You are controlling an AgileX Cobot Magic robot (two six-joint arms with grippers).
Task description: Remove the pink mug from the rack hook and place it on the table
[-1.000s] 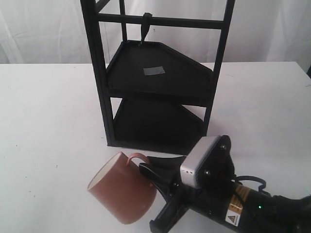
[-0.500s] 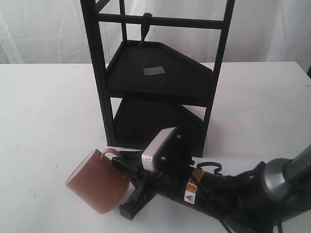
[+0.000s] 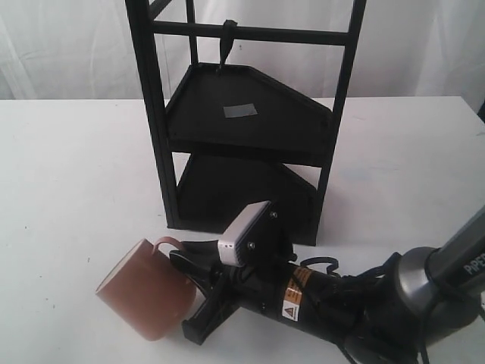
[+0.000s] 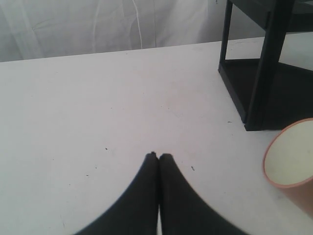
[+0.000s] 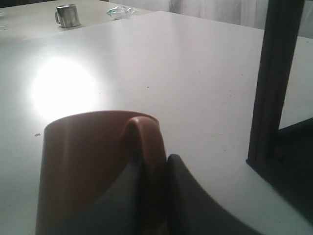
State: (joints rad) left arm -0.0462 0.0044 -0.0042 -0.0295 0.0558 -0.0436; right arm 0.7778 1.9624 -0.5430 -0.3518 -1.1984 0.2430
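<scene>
The pink mug [image 3: 144, 297] is off the rack and tilted, its mouth turned to the left, low over the table [image 3: 68, 174] in front of the rack's left post. I cannot tell if it touches the tabletop. My right gripper [image 3: 182, 258] is shut on its loop handle; the right wrist view shows the handle [image 5: 146, 142] pinched between the dark fingers [image 5: 181, 186]. The mug's cream inside [image 4: 291, 164] shows in the left wrist view. The rack hook [image 3: 226, 42] hangs bare from the crossbar. My left gripper [image 4: 157, 155] is shut on nothing above bare table.
The black rack [image 3: 250, 121] stands mid-table behind the mug, a grey tape patch [image 3: 241, 111] on its upper tray. Its post [image 5: 274, 83] is close beside my right gripper. A small metal cup [image 5: 67, 15] sits far off. A white curtain hangs behind.
My right gripper has carried the pink mug leftward and a little lower, most of it in the first half second. The rack and hook have not moved.
</scene>
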